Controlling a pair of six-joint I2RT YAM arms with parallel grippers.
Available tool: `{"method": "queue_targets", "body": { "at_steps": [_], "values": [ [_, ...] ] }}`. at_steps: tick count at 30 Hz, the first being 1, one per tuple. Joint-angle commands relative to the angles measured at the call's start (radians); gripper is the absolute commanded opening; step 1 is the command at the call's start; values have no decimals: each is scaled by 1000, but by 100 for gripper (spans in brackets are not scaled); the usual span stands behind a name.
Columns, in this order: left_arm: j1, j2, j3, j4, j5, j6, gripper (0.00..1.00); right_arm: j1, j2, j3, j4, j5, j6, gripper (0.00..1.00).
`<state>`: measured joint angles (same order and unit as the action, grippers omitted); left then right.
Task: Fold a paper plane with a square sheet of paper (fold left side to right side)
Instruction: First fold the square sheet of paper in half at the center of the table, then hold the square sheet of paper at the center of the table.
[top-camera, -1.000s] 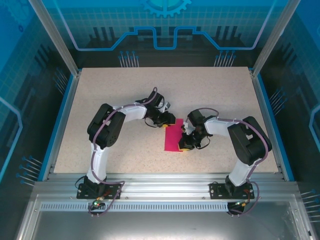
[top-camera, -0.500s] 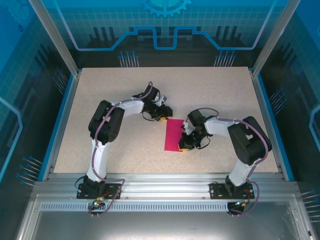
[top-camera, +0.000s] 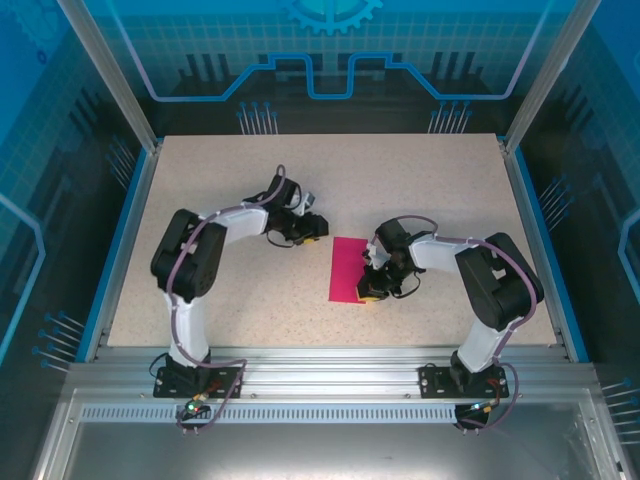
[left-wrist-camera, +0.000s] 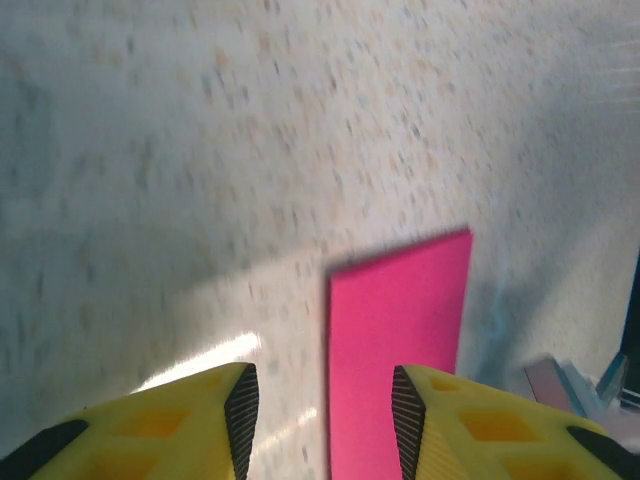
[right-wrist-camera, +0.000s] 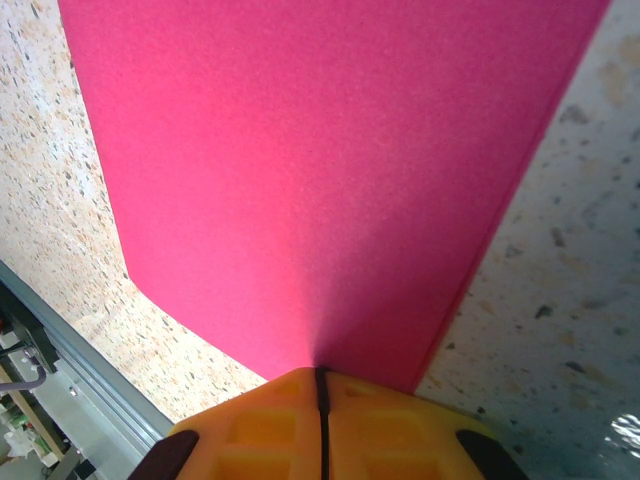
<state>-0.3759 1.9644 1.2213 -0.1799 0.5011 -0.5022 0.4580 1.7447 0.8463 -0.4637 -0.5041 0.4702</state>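
Note:
The square sheet of paper lies on the table folded in half, a narrow magenta-pink rectangle standing lengthwise. In the right wrist view the paper spreads out flat ahead of the fingers, with a doubled edge on its right side. My right gripper is shut, its yellow tips pressed on the paper's near right corner. My left gripper hovers open just beyond the paper's far left corner, not touching it. Between its fingers I see bare table and the paper's left edge.
The speckled tabletop stretches wide around the paper. A blue rail borders the left side, and a metal frame runs along the near edge. The right arm's elbow stands to the right of the paper.
The left arm has drawn back up and to the left, away from the paper's top edge. The right gripper and the paper have stayed where they were.

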Motion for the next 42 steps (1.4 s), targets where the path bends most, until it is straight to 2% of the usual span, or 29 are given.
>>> {"method": "queue_targets", "body": {
  "at_steps": [1,7,13,24,30,35,39,42],
  "values": [
    [-64,-118,-105,77,3,-39,45,11,64,-54,-75,229,4,7],
    [-194,-146,-233,212,10,-155,45,11,68,-57,-71,232,7,7],
    [-236,-58,-228,237,5,-183,44,11,69,-55,-75,238,8,7],
    [-212,-41,-246,132,-83,-117,44,12,65,-61,-86,248,5,7],
    [-118,-127,-283,87,-80,-71,44,11,60,-64,-70,227,-5,8],
    [-105,-231,-281,34,-68,-29,45,13,20,-74,-6,161,-2,9],
    [-119,-303,-303,38,-45,-39,45,13,-60,-61,36,86,-4,13],
    [-148,-340,-310,15,-50,-45,45,6,-149,-26,-11,74,-39,22]
  ]
}}
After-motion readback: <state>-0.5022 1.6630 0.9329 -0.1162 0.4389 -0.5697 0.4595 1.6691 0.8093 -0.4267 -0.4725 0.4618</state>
